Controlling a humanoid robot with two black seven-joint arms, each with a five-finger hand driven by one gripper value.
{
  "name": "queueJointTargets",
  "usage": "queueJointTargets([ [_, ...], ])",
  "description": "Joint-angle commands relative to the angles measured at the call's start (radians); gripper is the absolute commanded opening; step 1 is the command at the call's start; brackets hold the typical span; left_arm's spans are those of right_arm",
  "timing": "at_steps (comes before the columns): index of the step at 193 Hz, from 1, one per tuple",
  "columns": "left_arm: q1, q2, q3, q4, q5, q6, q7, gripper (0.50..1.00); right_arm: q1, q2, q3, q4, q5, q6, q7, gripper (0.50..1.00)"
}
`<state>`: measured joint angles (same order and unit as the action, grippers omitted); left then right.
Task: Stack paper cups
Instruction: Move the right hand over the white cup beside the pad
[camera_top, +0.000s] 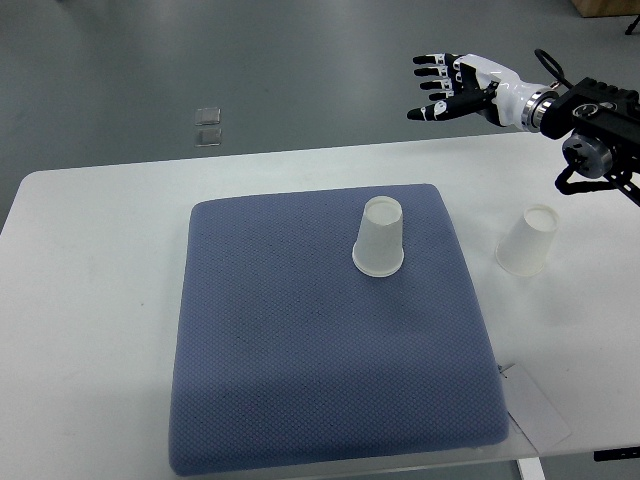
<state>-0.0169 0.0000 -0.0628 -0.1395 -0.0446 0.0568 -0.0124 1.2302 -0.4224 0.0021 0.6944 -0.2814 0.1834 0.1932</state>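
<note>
Two paper cups stand upside down, long axes vertical: one (379, 237) on the blue mat (300, 380), another (528, 240) on the white surface (90, 300). The right hand (452, 88) hovers empty, fingers spread.

Lab test bay: white counter (90, 300) sitting on bare grey floor (250, 70), carrying a blue padded mat (300, 380) as work surface.

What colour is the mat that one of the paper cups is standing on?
Blue, slightly greyish, with a fine dotted weave: the mat under the paper cup, seen in the top view.
</note>
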Motion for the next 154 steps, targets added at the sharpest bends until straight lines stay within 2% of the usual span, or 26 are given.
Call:
queueJointTargets([
  [1,0.0,0.0,0.0,0.0,0.0,0.0,0.0,1.0,0.098,-0.013,-0.18,0.023,-0.055,0.001,-0.001,0.913],
  [44,0.0,0.0,0.0,0.0,0.0,0.0,0.0,1.0,0.279,-0.022,-0.554,0.071,-0.233,0.016,-0.003,0.915],
  [72,0.0,0.0,0.0,0.0,0.0,0.0,0.0,1.0,0.403,-0.055,-0.741,0.143,-0.274,0.085,-0.066,0.915],
  [116,-0.002,0.0,0.0,0.0,0.0,0.0,0.0,1.0,0.497,-0.098,-0.832,0.264,-0.274,0.197,-0.202,0.915],
  [154,-0.002,0.0,0.0,0.0,0.0,0.0,0.0,1.0,0.519,-0.099,-0.853,0.313,-0.272,0.215,-0.236,0.915],
])
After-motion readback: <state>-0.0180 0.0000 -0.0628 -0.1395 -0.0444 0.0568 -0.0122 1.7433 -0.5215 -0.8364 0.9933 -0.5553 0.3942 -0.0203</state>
